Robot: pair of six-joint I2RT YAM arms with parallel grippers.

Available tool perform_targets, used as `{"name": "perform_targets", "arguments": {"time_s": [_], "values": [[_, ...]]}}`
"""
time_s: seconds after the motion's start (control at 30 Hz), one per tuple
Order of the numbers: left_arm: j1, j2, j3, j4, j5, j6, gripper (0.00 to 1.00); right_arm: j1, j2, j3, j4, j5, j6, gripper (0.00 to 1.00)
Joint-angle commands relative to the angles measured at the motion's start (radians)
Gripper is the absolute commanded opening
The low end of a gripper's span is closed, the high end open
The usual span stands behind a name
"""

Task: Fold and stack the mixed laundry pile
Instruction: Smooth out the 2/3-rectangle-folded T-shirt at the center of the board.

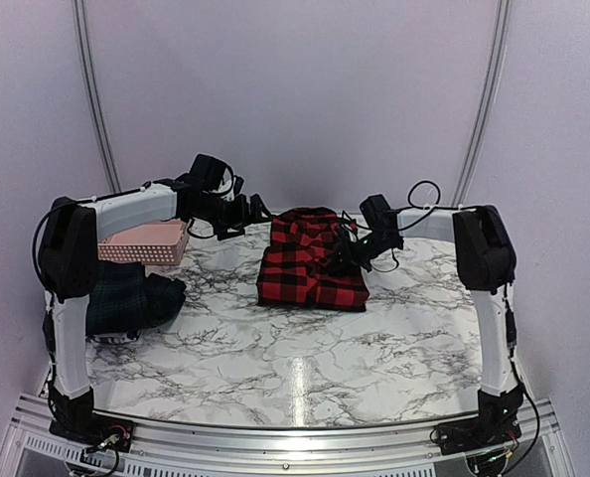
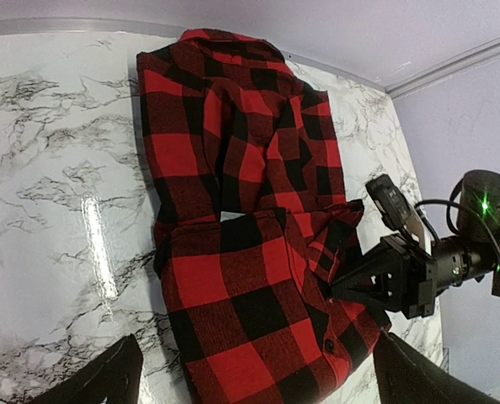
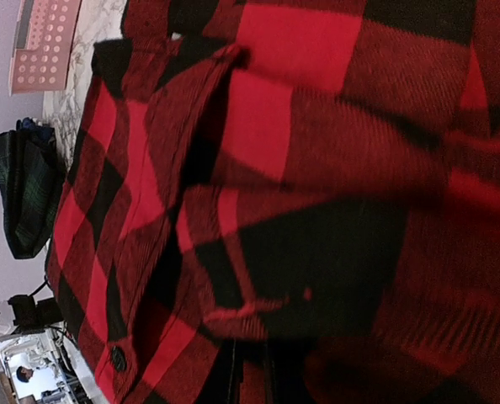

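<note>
The red-and-black checked shirt (image 1: 310, 260) lies partly folded on the marble table toward the back. It takes up the middle of the left wrist view (image 2: 242, 244) and fills most of the right wrist view (image 3: 317, 168). My right gripper (image 1: 348, 255) sits at the shirt's right edge, shut on a fold of its cloth (image 3: 252, 374); it also shows in the left wrist view (image 2: 385, 282). My left gripper (image 1: 255, 211) hovers just left of the shirt, its jaws wide open and empty (image 2: 257, 349). A dark green plaid garment (image 1: 126, 298) lies bunched at the table's left. The navy and striped garments are out of view.
The pink lattice basket (image 1: 146, 241) stands at the back left under the left arm, above the green garment; it also shows in the right wrist view (image 3: 44, 46). Bare marble table (image 1: 305, 368) lies in front of the shirt.
</note>
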Motion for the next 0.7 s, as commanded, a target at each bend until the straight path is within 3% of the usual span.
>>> {"name": "perform_targets", "arguments": {"time_s": [0.0,0.2,0.37,0.5,0.67], "values": [[-0.003,-0.030,0.000,-0.014,-0.011,0.027,0.99,0.003,0.113,0.185,0.022,0.021,0.027,0.08],[-0.003,-0.039,-0.014,-0.013,-0.011,0.036,0.99,0.003,0.219,0.368,0.012,0.000,0.077,0.11],[-0.017,-0.063,-0.029,-0.008,-0.020,0.048,0.99,-0.029,0.241,0.395,0.080,-0.058,0.157,0.24],[-0.053,-0.092,-0.064,-0.001,0.034,0.073,0.99,-0.055,0.114,0.358,0.090,-0.072,0.166,0.35],[-0.118,-0.135,-0.143,0.037,0.160,0.049,0.99,-0.035,-0.121,0.116,0.146,-0.122,0.178,0.47]]}}
